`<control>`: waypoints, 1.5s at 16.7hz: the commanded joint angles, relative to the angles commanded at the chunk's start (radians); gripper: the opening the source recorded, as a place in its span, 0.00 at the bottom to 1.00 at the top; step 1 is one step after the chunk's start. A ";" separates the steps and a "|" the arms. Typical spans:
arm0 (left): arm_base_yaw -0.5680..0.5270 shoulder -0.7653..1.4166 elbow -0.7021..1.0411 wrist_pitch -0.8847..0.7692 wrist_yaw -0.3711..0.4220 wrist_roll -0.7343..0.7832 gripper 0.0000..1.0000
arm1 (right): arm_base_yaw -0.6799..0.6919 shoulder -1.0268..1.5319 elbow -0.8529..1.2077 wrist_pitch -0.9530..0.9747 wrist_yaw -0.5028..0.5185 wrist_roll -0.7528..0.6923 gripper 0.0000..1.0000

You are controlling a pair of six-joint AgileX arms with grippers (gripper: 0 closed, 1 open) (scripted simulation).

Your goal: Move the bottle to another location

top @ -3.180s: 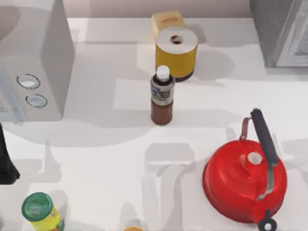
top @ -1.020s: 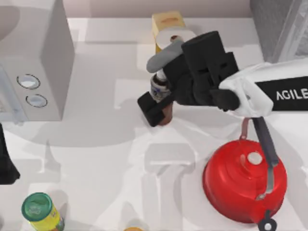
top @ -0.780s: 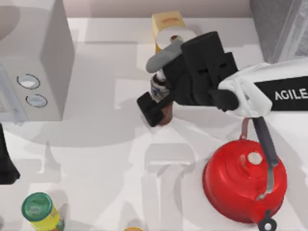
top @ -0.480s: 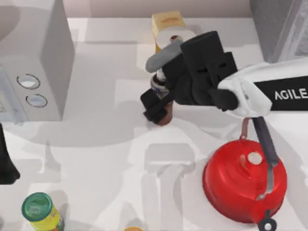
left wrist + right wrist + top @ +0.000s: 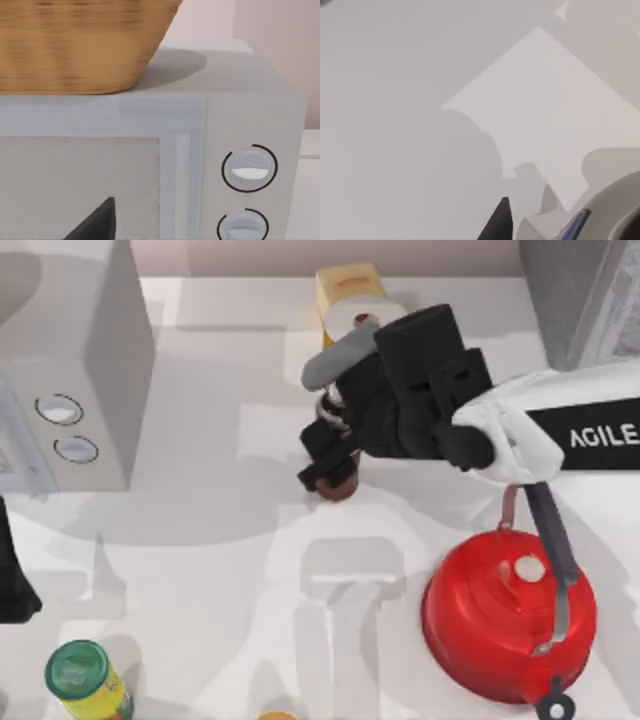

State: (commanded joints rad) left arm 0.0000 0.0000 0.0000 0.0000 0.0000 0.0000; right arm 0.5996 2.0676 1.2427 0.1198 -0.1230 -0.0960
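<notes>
The right gripper (image 5: 330, 455) reaches in from the right and sits at the bottle (image 5: 338, 484), near the middle of the table (image 5: 200, 570) toward its far side. Its black fingers (image 5: 322, 475) are closed against the bottle's sides, clamped on it; the brown base shows below them (the cap and label are mostly hidden by the gripper). The bottle stands just in front of the canister (image 5: 345, 295), which is largely covered by the arm. The kettle (image 5: 508, 615) sits to the near right, apart from the bottle. The jar (image 5: 85, 680) stands at the near left corner. The microwave (image 5: 60, 370) fills the far left, and in the left wrist view its two knobs (image 5: 248, 167) face the camera with a basket (image 5: 80, 45) on top. The left gripper (image 5: 12, 585) is parked at the left edge; whether its fingers are apart or together cannot be told.
</notes>
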 joint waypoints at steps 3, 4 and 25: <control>0.000 0.000 0.000 0.000 0.000 0.000 1.00 | 0.000 0.000 0.000 0.000 0.000 0.000 0.00; 0.000 0.000 0.000 0.000 0.000 0.000 1.00 | 0.000 0.000 0.000 0.000 0.000 0.000 0.00; 0.000 0.000 0.000 0.000 0.000 0.000 1.00 | -0.514 -0.622 -0.476 -0.147 0.206 0.137 0.00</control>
State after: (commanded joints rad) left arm 0.0000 0.0000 0.0000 0.0000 0.0000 0.0000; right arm 0.0853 1.4455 0.7663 -0.0272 0.0829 0.0407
